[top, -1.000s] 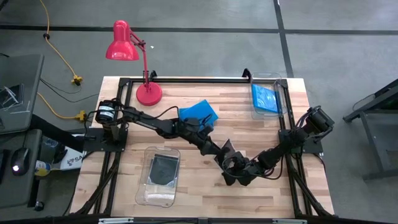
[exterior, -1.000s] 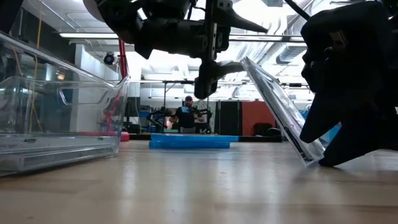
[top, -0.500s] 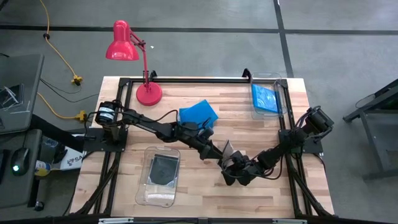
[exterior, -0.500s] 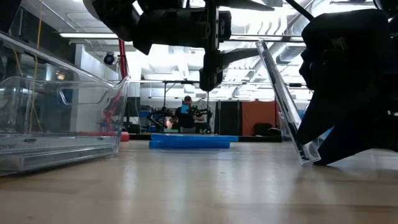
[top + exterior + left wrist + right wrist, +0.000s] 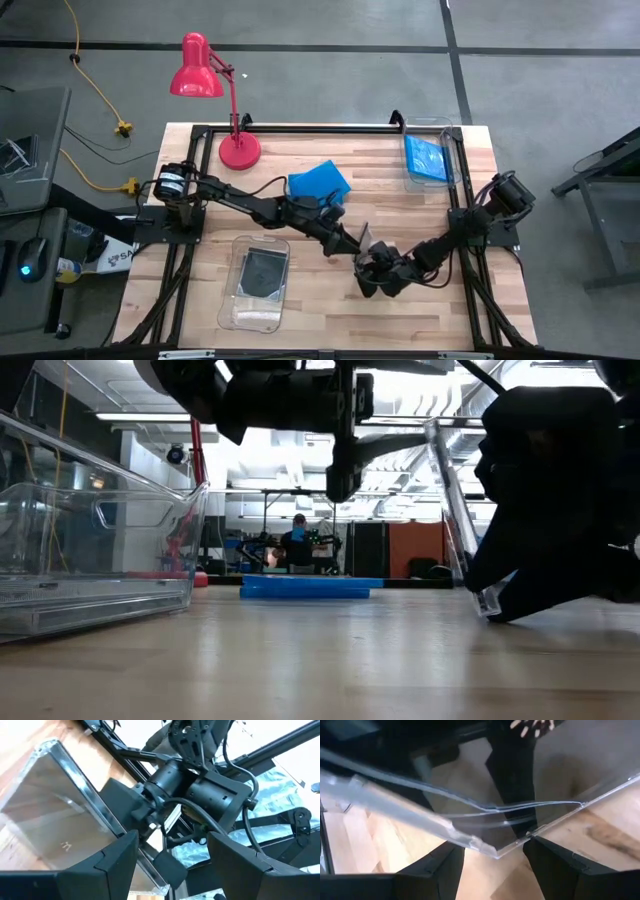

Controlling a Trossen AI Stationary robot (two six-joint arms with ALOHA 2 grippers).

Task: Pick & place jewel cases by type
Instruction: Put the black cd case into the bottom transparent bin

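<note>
A clear-looking jewel case (image 5: 452, 510) stands almost upright on its lower edge (image 5: 483, 605) at mid-table, also seen as the case (image 5: 363, 238) from above. My left gripper (image 5: 345, 242) is open just left of it, its fingers (image 5: 115, 862) on either side of the case's upper corner (image 5: 150, 875). My right gripper (image 5: 378, 272) is open low behind the case, whose lower corner (image 5: 495, 851) sits between its fingers. A stack of blue cases (image 5: 320, 182) lies flat on the table. More blue cases (image 5: 428, 158) lie in the right bin. A dark case (image 5: 262, 272) lies in the left bin. My left gripper has one finger (image 5: 390, 452) reaching level from the table's left to the case's top edge (image 5: 432, 428); it seems to lie against that edge, not pinching it. My right gripper meets the case's lower edge (image 5: 487, 600) at the table. Its dark body hides the contact, so I cannot tell whether it props the case.
A red desk lamp (image 5: 215, 95) stands at the far left corner. The clear left bin (image 5: 255, 282) sits near the front, with its wall (image 5: 100, 560) close in the low view. The right bin (image 5: 430, 150) is at the far right. A person (image 5: 298, 545) is far off in the room.
The case has tipped from a clear lean to almost upright, pivoting on its lower edge, while its top rose. My left gripper barely moved, with one finger staying at the case's top.
</note>
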